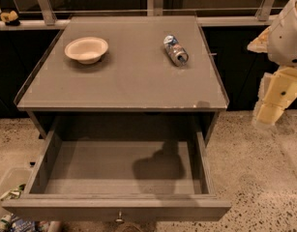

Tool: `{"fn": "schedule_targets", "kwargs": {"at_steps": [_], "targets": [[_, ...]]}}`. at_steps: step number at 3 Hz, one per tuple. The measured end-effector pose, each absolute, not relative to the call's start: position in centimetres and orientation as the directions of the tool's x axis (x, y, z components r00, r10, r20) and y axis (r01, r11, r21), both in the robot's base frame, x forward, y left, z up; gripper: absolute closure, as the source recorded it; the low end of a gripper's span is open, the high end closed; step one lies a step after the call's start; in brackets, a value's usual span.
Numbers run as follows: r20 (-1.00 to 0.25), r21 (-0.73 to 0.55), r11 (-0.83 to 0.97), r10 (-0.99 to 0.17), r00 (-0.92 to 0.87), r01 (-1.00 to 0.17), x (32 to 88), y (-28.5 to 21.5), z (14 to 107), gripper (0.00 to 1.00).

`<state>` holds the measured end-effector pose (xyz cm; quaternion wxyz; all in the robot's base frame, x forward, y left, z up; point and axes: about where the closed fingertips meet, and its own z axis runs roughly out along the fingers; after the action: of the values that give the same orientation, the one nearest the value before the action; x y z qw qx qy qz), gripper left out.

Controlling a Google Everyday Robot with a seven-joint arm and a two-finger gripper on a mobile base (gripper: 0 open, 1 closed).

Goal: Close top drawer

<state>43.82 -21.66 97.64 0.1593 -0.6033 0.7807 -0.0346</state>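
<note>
The top drawer (117, 168) stands pulled far out of the grey cabinet, its plain grey inside bare except for a shadow. Its wide front panel (114, 210) runs along the bottom of the view, with a small round metal knob (119, 219) at its middle. My gripper (273, 100) hangs at the right edge of the view, beside and above the cabinet's right side, well apart from the drawer. It holds nothing that I can see.
A white bowl (86, 49) and a crushed can (175, 50) lie on the cabinet's top (124, 76). A clear bin with wrappers (7, 202) sits on the speckled floor at the lower left. A light grey railing and windows run behind.
</note>
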Motion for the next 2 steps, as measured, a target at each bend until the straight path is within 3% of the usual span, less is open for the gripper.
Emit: {"fn": "schedule_targets", "kwargs": {"at_steps": [2], "targets": [[-0.254, -0.238, 0.239, -0.951, -0.177, -0.942, 43.6, -23.0, 97.7, 0.00]]}}
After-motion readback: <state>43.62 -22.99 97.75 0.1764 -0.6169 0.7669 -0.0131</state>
